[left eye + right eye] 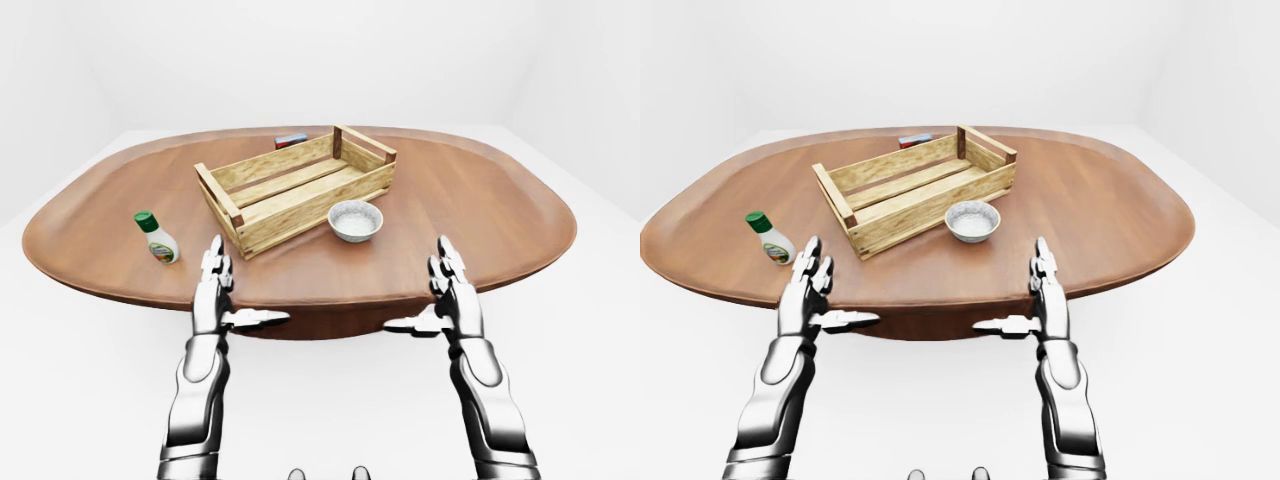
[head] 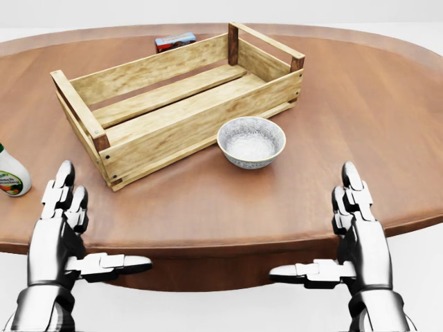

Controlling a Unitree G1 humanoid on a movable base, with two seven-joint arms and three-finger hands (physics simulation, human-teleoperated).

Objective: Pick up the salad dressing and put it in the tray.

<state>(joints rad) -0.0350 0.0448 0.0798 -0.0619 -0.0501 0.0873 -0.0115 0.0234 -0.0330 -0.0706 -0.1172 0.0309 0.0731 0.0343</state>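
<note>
My left hand (image 2: 62, 228) and right hand (image 2: 353, 228) are both spread open and empty at the tabletop's (image 1: 480, 200) near edge. The salad dressing (image 1: 156, 238) stands near its left edge, apart from the tray (image 1: 290, 190).

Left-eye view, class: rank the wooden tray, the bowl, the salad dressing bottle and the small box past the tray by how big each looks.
1. wooden tray
2. bowl
3. salad dressing bottle
4. small box, smallest, though it is partly hidden by the tray and farthest from the camera, so its true size is unsure.
</note>
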